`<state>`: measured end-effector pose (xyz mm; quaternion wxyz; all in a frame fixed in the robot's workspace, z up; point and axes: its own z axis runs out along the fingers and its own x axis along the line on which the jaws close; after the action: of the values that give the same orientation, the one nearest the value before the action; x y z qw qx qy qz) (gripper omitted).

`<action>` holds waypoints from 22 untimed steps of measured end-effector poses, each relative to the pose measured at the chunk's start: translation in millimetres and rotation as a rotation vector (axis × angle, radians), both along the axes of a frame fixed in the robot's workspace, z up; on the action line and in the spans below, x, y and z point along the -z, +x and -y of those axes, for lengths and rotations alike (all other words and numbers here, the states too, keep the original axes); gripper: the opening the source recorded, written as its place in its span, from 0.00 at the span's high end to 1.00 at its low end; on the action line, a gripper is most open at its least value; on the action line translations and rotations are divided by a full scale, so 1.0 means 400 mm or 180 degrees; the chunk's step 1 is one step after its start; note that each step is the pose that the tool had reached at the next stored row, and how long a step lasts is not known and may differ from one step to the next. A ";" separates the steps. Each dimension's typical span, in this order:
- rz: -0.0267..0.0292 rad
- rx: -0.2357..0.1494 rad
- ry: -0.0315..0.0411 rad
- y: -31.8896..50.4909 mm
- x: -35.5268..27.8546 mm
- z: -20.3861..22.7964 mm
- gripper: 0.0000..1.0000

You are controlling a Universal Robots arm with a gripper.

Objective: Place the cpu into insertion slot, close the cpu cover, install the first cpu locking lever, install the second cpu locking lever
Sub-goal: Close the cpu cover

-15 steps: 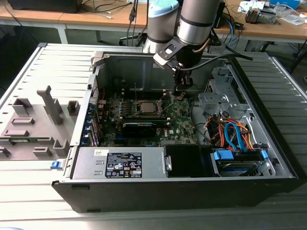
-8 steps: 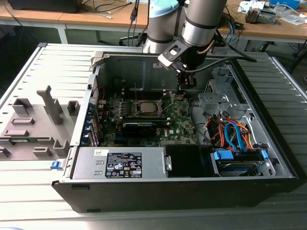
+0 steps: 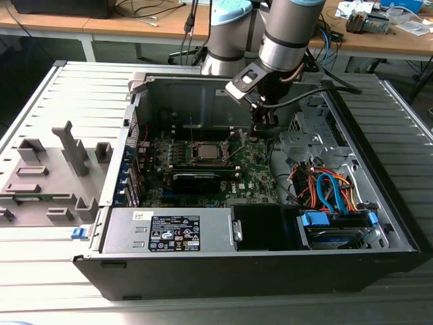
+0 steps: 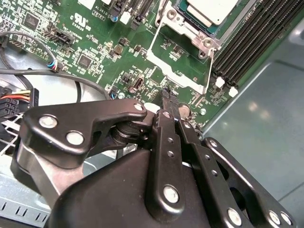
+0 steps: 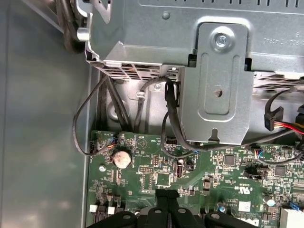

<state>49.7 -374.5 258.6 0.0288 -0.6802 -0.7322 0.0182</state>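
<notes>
One cpu [image 4: 212, 8] sits in the insertion slot [image 4: 187, 16], the cpu cover [image 4: 154, 47] tipped open. The claw [image 4: 166, 94], pinched shut and empty, hovers by the cover's edge, a narrow tip for nudging.

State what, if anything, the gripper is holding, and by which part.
Nothing. The gripper is shut with its fingers pressed together and empty, close to the open cpu cover. The cpu sits in its slot.

Grey fixtures [image 3: 47, 172] beside case [image 3: 257, 274]; possibly drive [image 3: 335, 227] inside
</notes>
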 end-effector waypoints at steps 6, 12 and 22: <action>-0.0001 0.0000 0.0004 -0.010 0.004 0.000 0.89; -0.0001 0.0000 0.0004 -0.026 0.004 0.000 0.89; -0.0001 0.0000 0.0004 -0.048 0.004 0.000 0.89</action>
<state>30.4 -374.7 256.9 0.0293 -0.6801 -0.7323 0.0179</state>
